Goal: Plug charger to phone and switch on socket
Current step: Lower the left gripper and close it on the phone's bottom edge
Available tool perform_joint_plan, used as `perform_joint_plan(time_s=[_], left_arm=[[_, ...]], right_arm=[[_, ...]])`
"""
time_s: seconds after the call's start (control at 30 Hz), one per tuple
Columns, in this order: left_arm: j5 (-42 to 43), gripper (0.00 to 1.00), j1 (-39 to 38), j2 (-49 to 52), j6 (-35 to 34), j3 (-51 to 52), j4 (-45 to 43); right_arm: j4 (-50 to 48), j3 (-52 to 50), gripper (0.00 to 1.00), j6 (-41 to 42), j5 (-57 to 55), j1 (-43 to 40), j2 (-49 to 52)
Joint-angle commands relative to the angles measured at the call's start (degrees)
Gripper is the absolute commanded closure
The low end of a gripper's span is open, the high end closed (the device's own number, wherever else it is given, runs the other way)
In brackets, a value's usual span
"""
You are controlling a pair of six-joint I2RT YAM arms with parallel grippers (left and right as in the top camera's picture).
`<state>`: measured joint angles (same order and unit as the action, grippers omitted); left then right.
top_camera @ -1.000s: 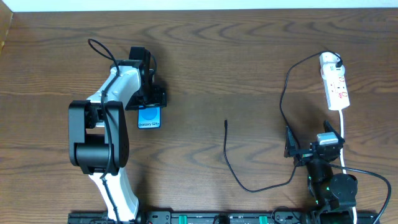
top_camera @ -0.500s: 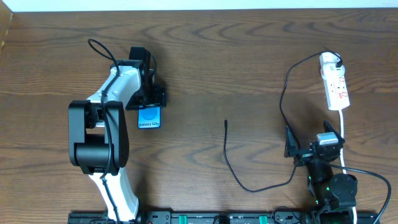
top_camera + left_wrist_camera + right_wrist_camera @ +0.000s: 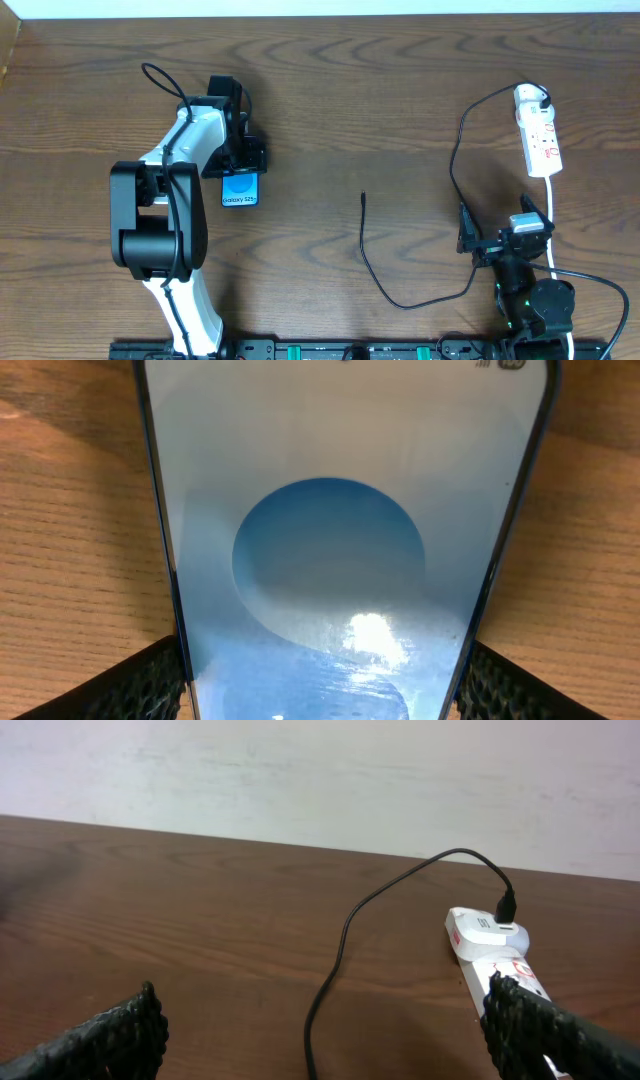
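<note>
— Anything shifted since a second ago?
— Nothing I can see. Nearest, the right claw (image 3: 497, 225) gapes wide and empty, beside the charger (image 3: 363, 235), whose tip lies loose mid-table (image 3: 330, 120).
— The phone?
— Phone (image 3: 240, 189) lies flat at left. The left claw (image 3: 238, 158) straddles its middle, spread wide, a pad against each long edge. The screen reads "Galaxy S25".
— Socket?
— Socket (image 3: 538, 128) lies far right, charger plugged in. Its red markings are unreadable.

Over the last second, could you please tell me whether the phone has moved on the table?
No. In the overhead view the phone lies at the same spot left of the charger's plug tip, with no shift either way.
</note>
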<state>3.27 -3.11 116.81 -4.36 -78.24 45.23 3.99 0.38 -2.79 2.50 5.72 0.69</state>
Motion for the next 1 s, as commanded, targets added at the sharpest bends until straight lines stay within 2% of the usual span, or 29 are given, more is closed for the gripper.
perform_joint_plan(time_s=[0.0, 0.53, 0.63, 0.97], left_arm=[[-1.33, 0.16, 0.2, 0.44, 1.38, 1.84, 0.74], [-1.33, 0.17, 0.2, 0.44, 1.55, 2.45, 0.07], [-1.33, 0.23, 0.2, 0.44, 1.53, 2.45, -0.44], [-1.33, 0.23, 0.2, 0.44, 1.53, 2.49, -1.05]], right_arm=[[0.28, -0.07, 0.01, -0.72, -0.48, 0.37, -0.39], [0.28, -0.07, 0.01, -0.72, -0.48, 0.37, -0.39], [0.28, -0.07, 0.01, -0.72, -0.48, 0.37, -0.39], [0.28, -0.07, 0.01, -0.72, -0.48, 0.37, -0.39]])
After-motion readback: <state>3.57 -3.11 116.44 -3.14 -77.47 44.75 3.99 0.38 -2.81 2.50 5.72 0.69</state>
